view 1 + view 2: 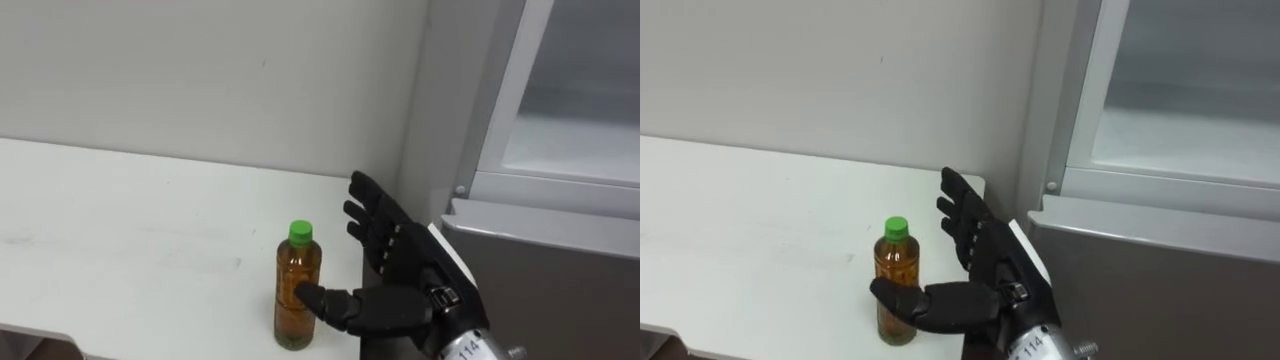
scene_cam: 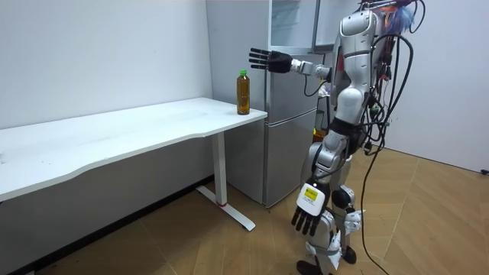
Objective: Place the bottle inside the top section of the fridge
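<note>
A clear bottle (image 1: pixel 297 290) of amber liquid with a green cap stands upright near the right end of the white table (image 1: pixel 120 240). My right hand (image 1: pixel 395 260) is open, fingers spread, just right of the bottle. Its thumb crosses in front of the bottle's lower half in the eye views. In the room view the right hand (image 2: pixel 267 60) hovers slightly above the bottle (image 2: pixel 243 92) on the fridge side, not closed round it. My left hand (image 2: pixel 306 220) hangs open by my leg.
The grey fridge (image 1: pixel 560 290) stands right against the table's end; its upper compartment (image 1: pixel 580 110) shows a pale interior behind a light frame. A white wall runs behind the table. I stand on the wooden floor in front of the fridge.
</note>
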Motion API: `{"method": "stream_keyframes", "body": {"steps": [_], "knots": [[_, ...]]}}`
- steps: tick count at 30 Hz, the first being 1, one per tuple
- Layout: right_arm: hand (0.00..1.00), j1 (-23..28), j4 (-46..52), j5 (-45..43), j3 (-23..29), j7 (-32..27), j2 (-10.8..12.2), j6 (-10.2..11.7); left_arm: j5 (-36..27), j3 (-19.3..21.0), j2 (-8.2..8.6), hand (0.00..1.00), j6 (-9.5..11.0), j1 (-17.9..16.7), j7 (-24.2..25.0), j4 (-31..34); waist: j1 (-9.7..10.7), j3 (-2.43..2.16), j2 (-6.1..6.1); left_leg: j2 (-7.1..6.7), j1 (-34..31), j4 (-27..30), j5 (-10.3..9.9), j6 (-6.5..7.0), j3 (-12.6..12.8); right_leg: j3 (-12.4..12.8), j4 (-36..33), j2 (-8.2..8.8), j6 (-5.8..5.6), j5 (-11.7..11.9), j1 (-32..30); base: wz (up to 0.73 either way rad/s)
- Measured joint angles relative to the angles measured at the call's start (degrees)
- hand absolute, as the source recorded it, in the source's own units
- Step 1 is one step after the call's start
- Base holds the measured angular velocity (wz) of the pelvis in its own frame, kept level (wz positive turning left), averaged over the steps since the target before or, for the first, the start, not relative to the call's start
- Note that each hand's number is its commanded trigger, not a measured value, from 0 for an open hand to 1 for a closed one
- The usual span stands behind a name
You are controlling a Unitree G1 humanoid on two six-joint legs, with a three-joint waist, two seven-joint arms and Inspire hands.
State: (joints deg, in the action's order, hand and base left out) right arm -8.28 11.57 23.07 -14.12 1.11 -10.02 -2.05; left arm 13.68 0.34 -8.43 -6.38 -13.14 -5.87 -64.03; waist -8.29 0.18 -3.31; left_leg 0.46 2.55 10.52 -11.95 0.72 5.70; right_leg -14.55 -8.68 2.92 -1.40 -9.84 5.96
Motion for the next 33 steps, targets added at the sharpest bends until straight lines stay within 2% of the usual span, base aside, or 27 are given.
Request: {"method": "stream_keyframes", "body": {"steps": [7, 11, 16, 22, 24, 27, 33], "knots": [[0.0, -1.66, -4.16, -1.65, -0.38, -3.03, -1.01, -0.33, 2.17, 0.01, 0.01, 0.0, -1.25, -0.34, 1.88, 2.2, -0.32, 0.34, -0.41, -0.01, -0.16, 0.37, 0.0, 0.0, -0.43, -1.19, 0.02, 0.07, 0.0, 0.0, 0.01, 0.03], [0.0, -3.62, -7.38, -3.04, -0.36, -4.7, -1.06, -1.53, 2.16, 0.02, 0.0, 0.0, -2.08, 0.08, 2.41, 2.41, -0.51, 0.33, -0.47, -0.09, -1.04, 0.77, 0.0, 0.0, -0.94, -1.39, 0.02, 0.08, 0.0, 0.0, -0.21, 0.04], [0.0, -6.71, -11.41, -2.9, -0.42, -7.17, -1.18, -1.54, 1.77, 0.0, -0.01, 0.0, -2.06, 0.47, 2.22, 2.4, -1.66, 0.32, -0.49, -0.14, -1.54, 1.22, 0.01, 0.0, -1.42, -2.82, 0.02, 0.19, 0.0, 0.0, -0.14, 0.1], [0.0, -6.85, -15.24, -3.1, -0.58, -9.17, -1.26, -1.53, 2.05, 0.08, 0.04, 0.0, -2.1, 0.33, 1.19, 2.48, -2.43, 0.15, -0.79, -0.43, -2.41, 1.96, 0.06, 0.07, -2.87, -4.49, 0.01, 0.4, 0.0, 0.0, 0.03, 0.14], [0.0, -7.26, -17.92, -3.06, -0.54, -10.17, -1.29, -1.54, 2.11, 0.06, 0.04, 0.0, -2.38, 0.22, 1.19, 3.0, -2.73, 0.16, -0.79, -0.45, -2.75, 2.26, 0.06, 0.07, -3.16, -4.75, 0.01, 0.42, 0.0, 0.0, 0.03, 0.11], [0.0, -8.77, -21.53, -2.48, -0.31, -10.97, -1.29, -1.67, 2.17, 0.07, 0.04, 0.0, -2.46, -0.46, 1.19, 4.41, -2.99, 0.47, -0.86, -0.48, -3.15, 2.3, 0.16, 0.15, -3.43, -5.57, 0.01, 0.51, -0.01, 0.0, -0.11, 0.09], [0.0, -9.6, -22.24, -0.73, -0.24, -12.59, -1.26, -1.67, 2.17, 0.06, 0.04, 0.0, -3.34, -1.85, 1.49, 6.63, -3.17, 0.47, -0.87, -0.74, -3.96, 2.44, 0.31, 0.25, -4.41, -6.86, 0.02, 0.7, -0.01, 0.0, -0.27, 0.1]]}}
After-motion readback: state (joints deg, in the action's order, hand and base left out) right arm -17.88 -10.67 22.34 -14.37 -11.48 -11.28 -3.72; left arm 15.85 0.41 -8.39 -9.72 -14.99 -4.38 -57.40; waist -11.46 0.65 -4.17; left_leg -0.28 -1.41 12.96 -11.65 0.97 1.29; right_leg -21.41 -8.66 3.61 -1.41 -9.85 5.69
